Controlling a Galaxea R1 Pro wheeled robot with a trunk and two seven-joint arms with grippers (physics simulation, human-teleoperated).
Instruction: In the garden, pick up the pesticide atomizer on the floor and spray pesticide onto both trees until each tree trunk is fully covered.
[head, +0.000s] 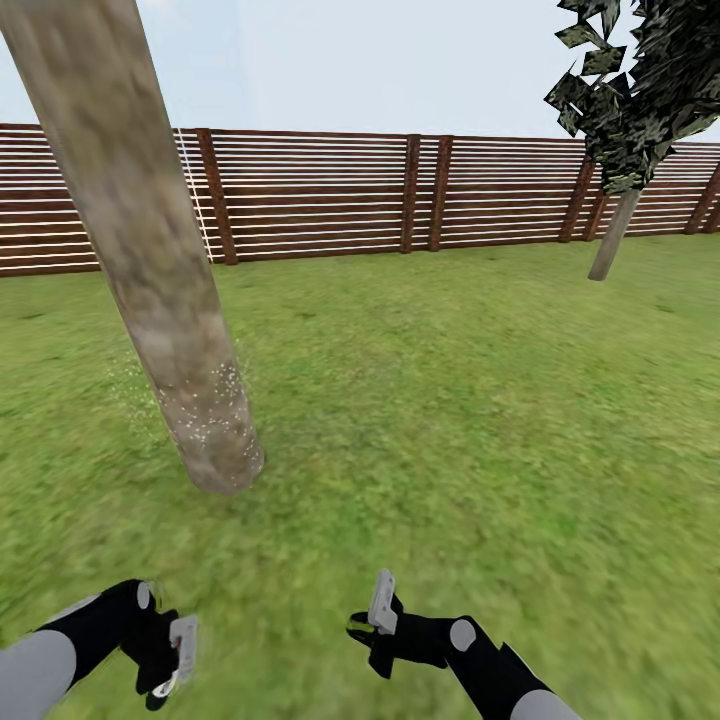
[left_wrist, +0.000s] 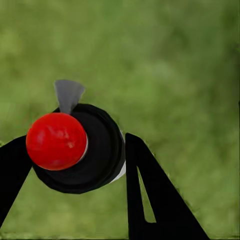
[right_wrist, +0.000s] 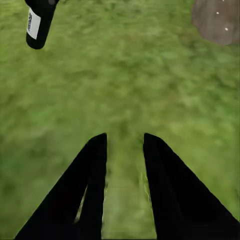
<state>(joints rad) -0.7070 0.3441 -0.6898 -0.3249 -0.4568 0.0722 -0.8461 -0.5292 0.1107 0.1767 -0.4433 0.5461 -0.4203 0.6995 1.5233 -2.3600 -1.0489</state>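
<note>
Mottled trunk (head: 140, 250) speckled white; left gripper (left_wrist: 70, 160) clamps round red-capped atomizer (left_wrist: 75, 147).

The near tree trunk (head: 150, 260) looks rough, matt, mottled bark flecked with white specks. The far fence (head: 400, 190) is brown slatted wood. The atomizer (left_wrist: 80, 147) has a glossy red cap on smooth black plastic.

We see a long brown fence (head: 330, 190) with thin flat boards and dark posts. Above it the sky (head: 380, 60) is pale blue and white.
</note>
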